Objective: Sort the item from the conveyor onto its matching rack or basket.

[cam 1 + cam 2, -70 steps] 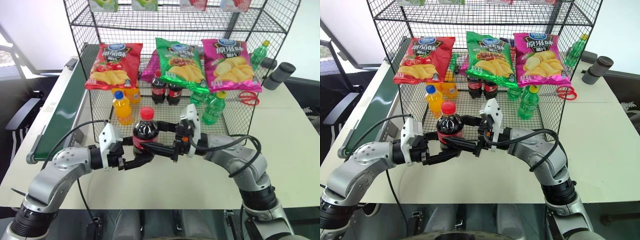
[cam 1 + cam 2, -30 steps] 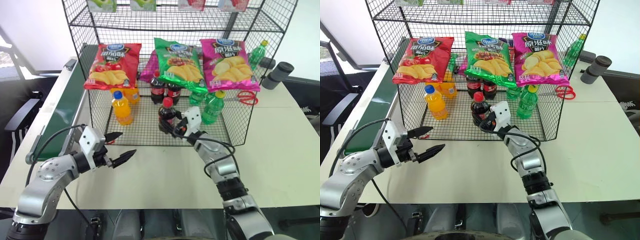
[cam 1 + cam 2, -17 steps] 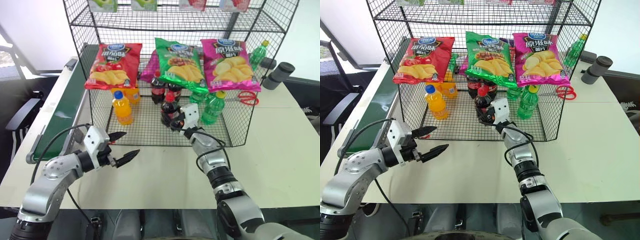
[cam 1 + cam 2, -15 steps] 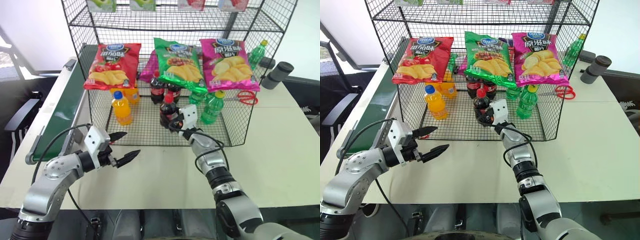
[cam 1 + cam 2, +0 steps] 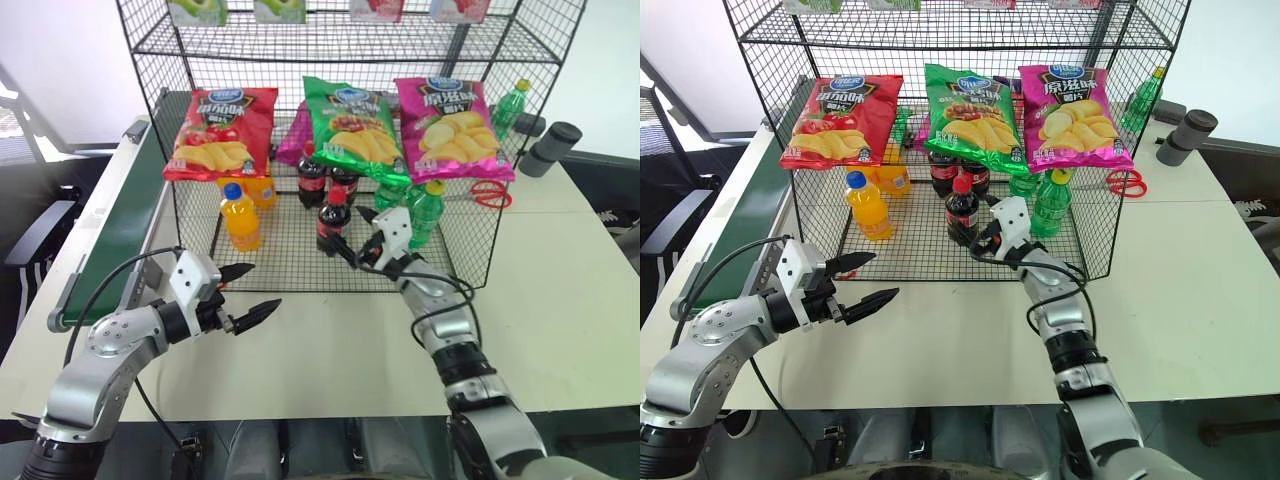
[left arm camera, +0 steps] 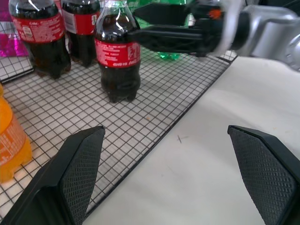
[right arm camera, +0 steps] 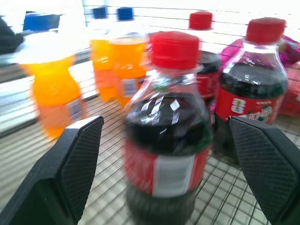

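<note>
Both grippers gape wide and empty: the cola bottle (image 5: 332, 220) stands upright on the rack (image 5: 300, 262) just ahead of the right gripper (image 5: 352, 243), and the left gripper (image 5: 252, 291) hovers over the table (image 5: 560, 290).

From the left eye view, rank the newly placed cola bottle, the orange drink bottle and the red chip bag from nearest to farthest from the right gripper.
1. Cola bottle: on the rack's bottom tier, just left of the open right gripper.
2. Orange drink bottle: further left, same tier.
3. Red chip bag: hanging higher, at the far left.
</note>
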Robot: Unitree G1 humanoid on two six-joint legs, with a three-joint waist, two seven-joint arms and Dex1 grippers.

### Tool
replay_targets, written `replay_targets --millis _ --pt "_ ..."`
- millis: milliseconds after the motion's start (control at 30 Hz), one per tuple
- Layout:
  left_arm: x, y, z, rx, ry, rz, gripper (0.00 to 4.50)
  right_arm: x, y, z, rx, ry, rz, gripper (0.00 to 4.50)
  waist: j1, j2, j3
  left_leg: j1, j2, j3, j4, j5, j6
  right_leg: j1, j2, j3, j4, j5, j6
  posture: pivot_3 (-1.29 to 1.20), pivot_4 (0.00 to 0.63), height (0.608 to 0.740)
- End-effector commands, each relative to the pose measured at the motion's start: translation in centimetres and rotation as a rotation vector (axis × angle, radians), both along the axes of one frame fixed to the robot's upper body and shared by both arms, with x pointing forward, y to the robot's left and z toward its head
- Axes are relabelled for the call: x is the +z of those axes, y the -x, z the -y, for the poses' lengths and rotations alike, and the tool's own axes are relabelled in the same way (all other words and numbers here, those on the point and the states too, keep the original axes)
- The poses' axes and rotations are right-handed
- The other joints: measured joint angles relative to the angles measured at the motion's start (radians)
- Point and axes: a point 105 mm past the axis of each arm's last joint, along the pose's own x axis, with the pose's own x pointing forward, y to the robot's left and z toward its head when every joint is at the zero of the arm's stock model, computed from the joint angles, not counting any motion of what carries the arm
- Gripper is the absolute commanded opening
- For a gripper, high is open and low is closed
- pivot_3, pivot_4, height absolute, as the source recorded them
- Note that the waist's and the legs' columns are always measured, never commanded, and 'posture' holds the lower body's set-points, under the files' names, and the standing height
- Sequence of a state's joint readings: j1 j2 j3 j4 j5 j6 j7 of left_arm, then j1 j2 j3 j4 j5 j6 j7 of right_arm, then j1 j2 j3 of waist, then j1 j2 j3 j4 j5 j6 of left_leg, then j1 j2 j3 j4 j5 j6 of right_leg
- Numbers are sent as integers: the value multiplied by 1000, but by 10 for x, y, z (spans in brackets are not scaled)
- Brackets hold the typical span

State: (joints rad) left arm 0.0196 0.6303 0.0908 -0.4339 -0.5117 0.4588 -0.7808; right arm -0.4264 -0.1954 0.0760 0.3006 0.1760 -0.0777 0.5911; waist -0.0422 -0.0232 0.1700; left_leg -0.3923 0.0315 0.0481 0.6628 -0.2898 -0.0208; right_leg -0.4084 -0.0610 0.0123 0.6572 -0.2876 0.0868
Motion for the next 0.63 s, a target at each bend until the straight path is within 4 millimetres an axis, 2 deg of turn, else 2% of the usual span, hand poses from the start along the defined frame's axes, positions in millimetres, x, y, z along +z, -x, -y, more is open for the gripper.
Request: replay_targets --millis 33,67,233,467,633 --pt "7 -1 2 -1 -14 13 4500 15 23 7 96 45 31 4399 2 0 0 0 0 0 0 0 0 0 0 0 0 0 0 0 150 740" --pt "6 -1 2 2 -17 8 4500 15 28 10 106 57 23 4399 2 0 0 0 0 0 0 0 0 0 0 0 0 0 0 0 150 740" --pt "6 -4 -1 9 -33 9 4500 27 60 50 128 121 -23 4399 4 1 0 0 0 0 0 0 0 0 0 0 0 0 0 0 150 740" --pt "7 -7 -10 13 -42 9 4500 36 78 109 38 224 -112 4399 8 1 0 2 0 0 0 0 0 2 1 0 -1 0 0 0 150 740" --pt "7 -6 -12 -10 -52 17 4500 34 82 129 1 250 -145 4399 10 1 0 2 0 0 0 0 0 2 1 0 -1 0 0 0 150 740"
